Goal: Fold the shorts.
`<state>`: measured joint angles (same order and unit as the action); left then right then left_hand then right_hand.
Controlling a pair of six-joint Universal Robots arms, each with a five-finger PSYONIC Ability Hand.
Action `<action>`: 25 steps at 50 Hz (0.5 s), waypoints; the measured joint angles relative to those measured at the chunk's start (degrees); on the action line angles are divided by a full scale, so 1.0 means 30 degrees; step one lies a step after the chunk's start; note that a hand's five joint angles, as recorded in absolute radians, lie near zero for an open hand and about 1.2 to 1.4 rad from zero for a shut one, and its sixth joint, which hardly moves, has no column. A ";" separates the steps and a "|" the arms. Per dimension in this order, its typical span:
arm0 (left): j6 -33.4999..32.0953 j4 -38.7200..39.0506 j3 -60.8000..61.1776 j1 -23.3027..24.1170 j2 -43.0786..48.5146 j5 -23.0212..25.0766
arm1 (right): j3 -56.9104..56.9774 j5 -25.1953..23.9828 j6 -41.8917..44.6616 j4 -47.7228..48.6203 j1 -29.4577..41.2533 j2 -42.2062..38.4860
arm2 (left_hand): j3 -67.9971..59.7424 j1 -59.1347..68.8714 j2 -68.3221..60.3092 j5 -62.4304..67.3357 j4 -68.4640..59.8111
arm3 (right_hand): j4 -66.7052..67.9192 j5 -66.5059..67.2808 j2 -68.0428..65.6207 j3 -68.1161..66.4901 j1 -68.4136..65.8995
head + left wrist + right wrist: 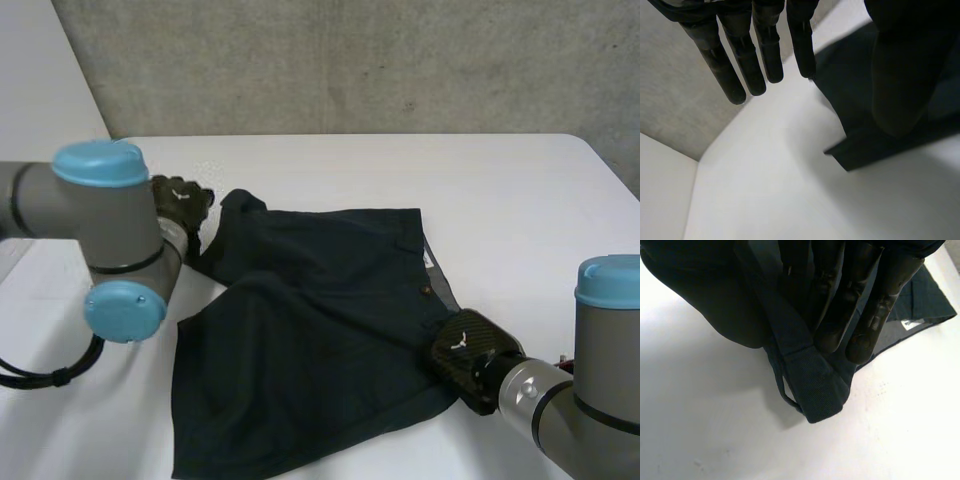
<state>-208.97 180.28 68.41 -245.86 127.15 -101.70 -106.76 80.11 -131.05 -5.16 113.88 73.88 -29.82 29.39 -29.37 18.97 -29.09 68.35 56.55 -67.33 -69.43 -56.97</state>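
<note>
Now right hand [835, 315] pinches shorts [300, 330] edge; left hand [745, 65] straight-fingered, holding nothing.

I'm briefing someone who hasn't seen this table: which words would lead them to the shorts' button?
On the white table lie dark shorts. Along their waistband, just beyond the right hand, sits the button: a small brownish dot, the one round mark on that dark cloth.

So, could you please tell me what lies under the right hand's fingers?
The shorts' waistband end, with its belt loop, pinched between the right hand's fingers and thumb above the white table. The cloth beneath the palm is covered.
</note>
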 measured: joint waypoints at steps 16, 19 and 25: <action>0.3946 -0.1879 0.8490 0.1754 -0.9296 0.2710 | 0.0193 -0.0302 -0.1221 0.0180 -0.0026 0.0015 | -0.1486 0.1724 -0.1740 0.1877 -0.1885 | 0.0000 0.0000 0.0000 0.0000 0.0002; 0.3998 -0.2378 1.1238 0.3011 -1.1219 0.3278 | 0.0304 -0.0311 -0.2058 0.0329 -0.0103 0.0009 | -0.1486 0.1726 -0.1749 0.1877 -0.1885 | -0.0002 0.0000 0.0000 0.0000 0.0002; 0.3888 -0.2144 1.4213 0.4364 -1.2882 0.3412 | 0.0498 -0.0327 -0.3423 0.0413 -0.0368 0.0008 | -0.2017 0.2239 -0.2240 0.2356 -0.2358 | 0.0000 0.0000 0.0000 0.0000 0.0002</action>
<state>-197.31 173.85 111.04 -232.77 88.51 -91.47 -105.27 79.13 -141.31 -3.92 112.77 73.90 -35.87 36.10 -36.09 26.04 -36.16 68.35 56.55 -67.33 -69.43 -56.96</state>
